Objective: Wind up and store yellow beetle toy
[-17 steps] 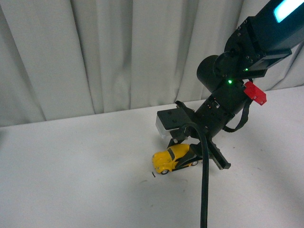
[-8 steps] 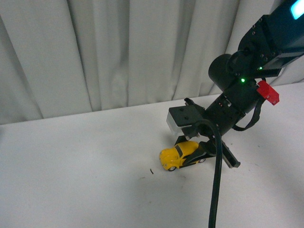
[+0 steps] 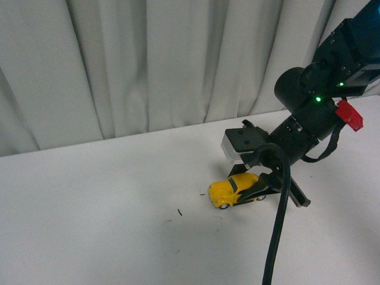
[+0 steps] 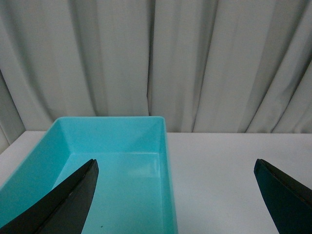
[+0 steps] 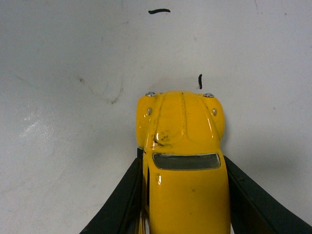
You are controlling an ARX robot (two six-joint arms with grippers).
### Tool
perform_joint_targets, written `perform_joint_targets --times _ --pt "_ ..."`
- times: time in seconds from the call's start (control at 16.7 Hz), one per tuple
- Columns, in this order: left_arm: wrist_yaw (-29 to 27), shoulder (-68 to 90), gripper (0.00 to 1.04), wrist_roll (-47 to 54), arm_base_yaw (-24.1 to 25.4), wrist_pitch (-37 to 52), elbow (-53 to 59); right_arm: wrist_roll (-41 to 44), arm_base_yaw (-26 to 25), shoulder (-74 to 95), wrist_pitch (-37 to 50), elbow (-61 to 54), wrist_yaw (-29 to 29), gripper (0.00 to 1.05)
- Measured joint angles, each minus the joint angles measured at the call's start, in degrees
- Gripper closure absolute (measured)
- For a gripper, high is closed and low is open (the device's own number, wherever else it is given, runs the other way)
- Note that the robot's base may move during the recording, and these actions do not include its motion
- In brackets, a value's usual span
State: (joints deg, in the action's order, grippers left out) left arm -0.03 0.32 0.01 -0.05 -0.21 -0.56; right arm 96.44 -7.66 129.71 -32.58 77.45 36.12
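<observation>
A pale, heavily pleated curtain (image 3: 148, 59) is hung across the whole back of the scene, and a matte white table (image 3: 89, 225) is spread in front of it, lightly scuffed and smudged. The black right arm (image 3: 309, 101) is reached down from the upper right in the front view, with a thick black cable (image 3: 276, 225) trailing from it. A green light (image 3: 318, 99) is lit on the arm and a red tab (image 3: 349, 114) is fixed to it; whether the tab bears writing cannot be told. In the left wrist view a teal bin (image 4: 48, 161) is seen on the table by the curtain, and the left gripper (image 4: 178, 195) is held above it with its jaws wide apart. The yellow beetle toy (image 3: 233, 190) is stood on the table right of centre, clamped at its rear flanks by the right gripper (image 5: 183, 158), its bonnet left free. Two short dark marks (image 5: 159, 10) are seen on the surface just ahead of the toy.
</observation>
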Motion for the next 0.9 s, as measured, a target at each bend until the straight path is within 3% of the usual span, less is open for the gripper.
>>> perform_joint_targets --times 0.9 --pt "0.0 0.0 0.07 0.0 0.0 0.0 0.0 2.0 -14.5 -5.7 4.7 -12.5 1.3 0.64"
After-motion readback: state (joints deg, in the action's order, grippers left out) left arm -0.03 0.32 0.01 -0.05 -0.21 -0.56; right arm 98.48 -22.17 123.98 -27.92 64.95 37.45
